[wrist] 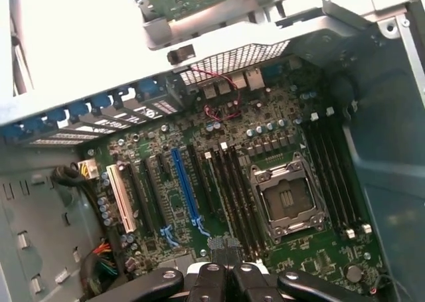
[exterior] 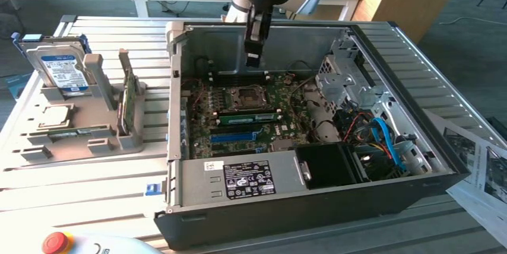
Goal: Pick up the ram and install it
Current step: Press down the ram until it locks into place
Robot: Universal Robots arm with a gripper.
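The ram [exterior: 247, 117] lies inside the computer case [exterior: 317, 206], on the motherboard [exterior: 279, 130], just beside the CPU socket [exterior: 241, 95]. Two sticks are counted, one in the grey holder and this one. Its long axis runs parallel to the long edge of that socket and to the single blue slot [exterior: 237, 137], which lies beyond the ram from the socket. In the exterior view its ends point to that view's left and right. Whether it is fully seated cannot be told.

The case lies open on the slatted counter [exterior: 79, 183]. It contains the motherboard, one labelled power supply [exterior: 237, 180] and a bundle of cables [exterior: 384, 138] off to the exterior view's right of the socket.

Well apart from the socket, outside the case on the exterior view's left, one grey holder [exterior: 87, 135] carries one hard drive [exterior: 63, 70] and one green card [exterior: 127, 102], both standing on edge, and the other ram stick.

The gripper [exterior: 253, 58] hangs above the socket, toward the case's rear wall. Its jaws are closed together and hold nothing. The wrist view looks down past the gripper [wrist: 226, 252] onto the socket [wrist: 287, 199] and blue slot [wrist: 184, 182].
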